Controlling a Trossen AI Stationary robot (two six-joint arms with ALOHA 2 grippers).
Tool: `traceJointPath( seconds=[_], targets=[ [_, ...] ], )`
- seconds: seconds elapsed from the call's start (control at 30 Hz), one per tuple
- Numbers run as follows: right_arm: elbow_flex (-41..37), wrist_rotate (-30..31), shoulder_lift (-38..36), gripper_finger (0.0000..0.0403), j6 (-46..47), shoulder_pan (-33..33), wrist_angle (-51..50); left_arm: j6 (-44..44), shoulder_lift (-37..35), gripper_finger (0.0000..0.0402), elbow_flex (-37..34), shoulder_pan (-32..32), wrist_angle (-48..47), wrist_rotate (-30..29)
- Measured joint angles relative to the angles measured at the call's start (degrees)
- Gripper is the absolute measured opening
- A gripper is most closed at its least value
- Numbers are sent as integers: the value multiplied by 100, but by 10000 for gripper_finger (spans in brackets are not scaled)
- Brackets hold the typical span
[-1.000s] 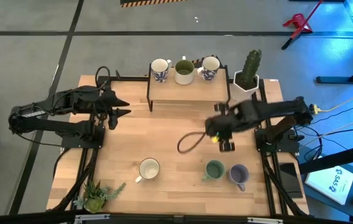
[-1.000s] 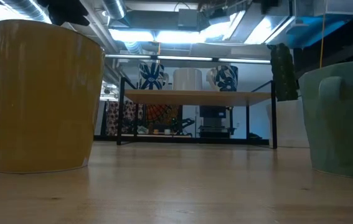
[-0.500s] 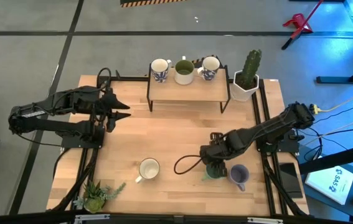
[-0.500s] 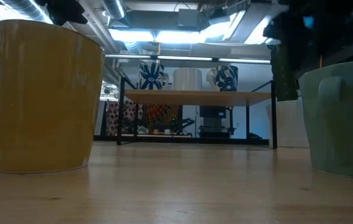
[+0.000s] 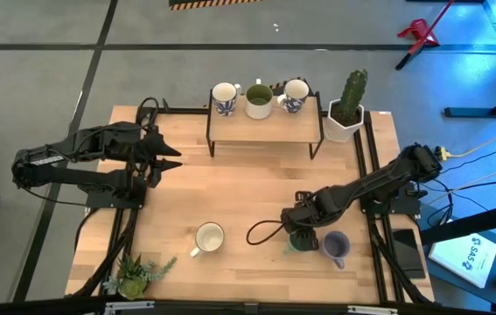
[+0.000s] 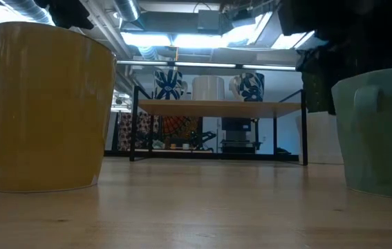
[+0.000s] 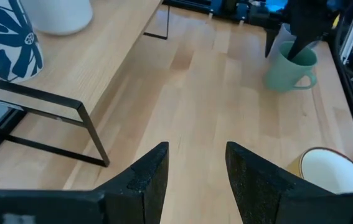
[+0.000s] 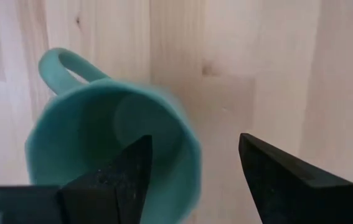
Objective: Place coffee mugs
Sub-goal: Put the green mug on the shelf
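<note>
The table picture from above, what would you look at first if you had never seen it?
Probably the right gripper, down over the teal green ceramic mug at the table's near side, one open finger inside its rim and one outside. Next, the wooden shelf at the far edge, holding two white mugs with blue pattern and an olive green mug between them.

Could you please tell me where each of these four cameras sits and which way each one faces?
High view: above, facing straight down on the table; both arms, left gripper, right gripper over the teal mug.
Low view: table height, level toward the shelf; the right arm's dark bulk at upper right.
Left wrist view: past its open fingers across the table.
Right wrist view: down between its open fingers onto the teal mug.
Shared: all four show that mug.
</note>
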Motion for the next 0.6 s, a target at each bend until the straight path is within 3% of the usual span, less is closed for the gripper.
traceJointPath(
  seconds=[0.33,0.47,0.6],
  targets=[
    [-334,44,2,205,103,-7,352,-7,2,153,0,0,4,-7],
    [-334,46,2,152,94,-7,350,-7,2,153,0,0,3,-101],
    [-334,37,2,57,122,-7,263,-9,2,153,0,1,-13,-182]
  ],
)
